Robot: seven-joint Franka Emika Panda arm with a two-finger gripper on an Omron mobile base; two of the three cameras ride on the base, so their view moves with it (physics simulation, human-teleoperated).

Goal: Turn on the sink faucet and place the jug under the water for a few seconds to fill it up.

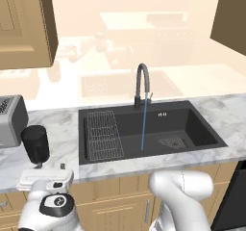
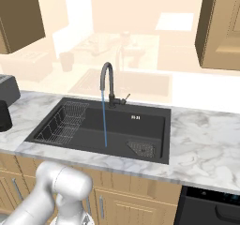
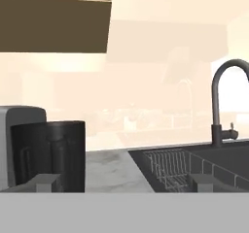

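In my hand view the jug [image 3: 48, 157] stands just ahead of my claw [image 3: 124, 182], left of centre, and hides most of the toaster [image 3: 19, 115] behind it; the toaster is also cut by the left edge. Far to my claw's right, the sink faucet [image 3: 220, 106] loses the tip of its spout at the right edge, so the water there is out of frame. The sink [image 3: 214, 164] beyond my right fingertip runs off the same edge. My fingers' [image 3: 46, 182] lower parts are cut off.
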